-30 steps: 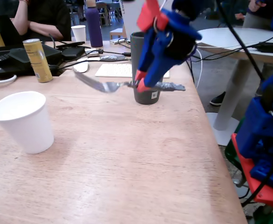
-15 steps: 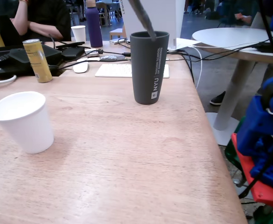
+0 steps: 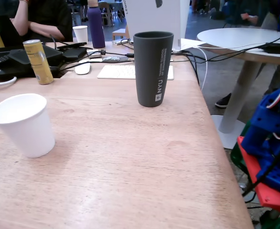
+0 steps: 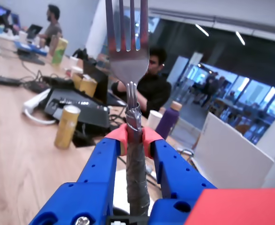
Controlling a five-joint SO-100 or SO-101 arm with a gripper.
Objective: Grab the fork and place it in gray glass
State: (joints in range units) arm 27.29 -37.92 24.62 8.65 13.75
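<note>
Item, nearest, wrist view: gripper, blue with red pads, clamped on the fork at the top of its foil-wrapped handle, tines pointing to 12 o'clock, bare metal head fully clear of the pads. Item, fixed view, 9 o'clock: white paper cup, upright, empty, well apart from the rest. Item, centre, toward 12 o'clock: gray glass, upright, "NYU" print facing the camera, mouth unobstructed; only the tip of the fork's handle appears in this view, at the top edge, so the rest of the fork and the pincer are judged to be raised above the frame. Item, 10 o'clock, farther: yellow can. Item, far edge, 11 o'clock: purple bottle, second small cup beside it. Handling note, judged: the fork is held but not yet delivered. Bring it directly over the glass mouth, handle end lowermost and near vertical, descend until that end passes the rim, then release; an off-centre approach risks knocking the tall glass over.
</note>
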